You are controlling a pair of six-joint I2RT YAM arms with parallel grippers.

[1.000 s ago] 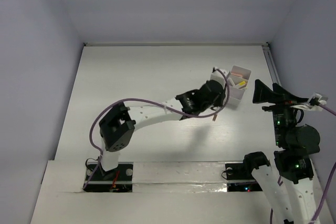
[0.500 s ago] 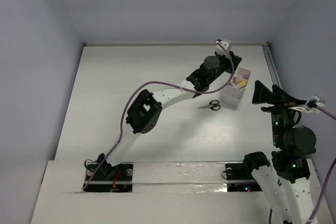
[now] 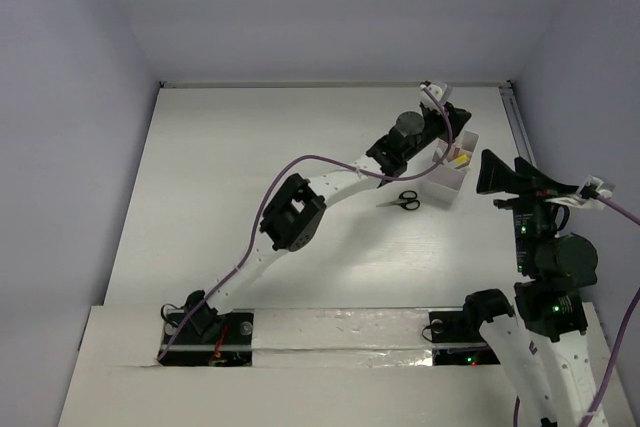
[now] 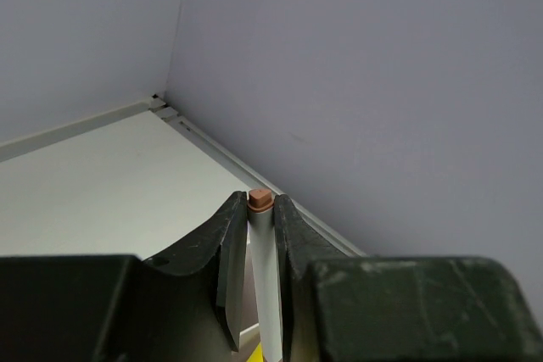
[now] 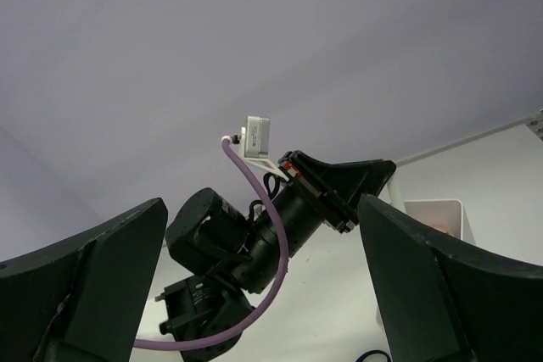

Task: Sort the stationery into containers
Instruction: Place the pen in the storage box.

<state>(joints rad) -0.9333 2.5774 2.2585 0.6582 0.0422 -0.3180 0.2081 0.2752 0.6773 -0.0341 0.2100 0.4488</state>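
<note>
My left gripper [image 3: 452, 139] is stretched out to the far right, above the white boxy container [image 3: 446, 179]. In the left wrist view it [image 4: 257, 209] is shut on a white pen [image 4: 265, 281] with a red end [image 4: 260, 197], held along the fingers. A yellow bit [image 4: 250, 353] shows just under the pen. A pen with a yellow end lies in the container. Small black-handled scissors [image 3: 405, 200] lie on the table left of the container. My right gripper [image 3: 490, 175] is open and empty, right of the container. In its own view [image 5: 261, 205] it faces the left arm [image 5: 280, 218] and the container [image 5: 434, 219].
The white table [image 3: 250, 167] is walled at the back and both sides. A metal rail [image 3: 518, 127] runs along the right edge, close behind the container. The left arm's purple cable [image 3: 320, 162] loops over the table's middle.
My left arm has swung from beside the container to above it, carrying the pen. The scissors, hidden under the arm a second ago, now show. The right arm has barely moved.
</note>
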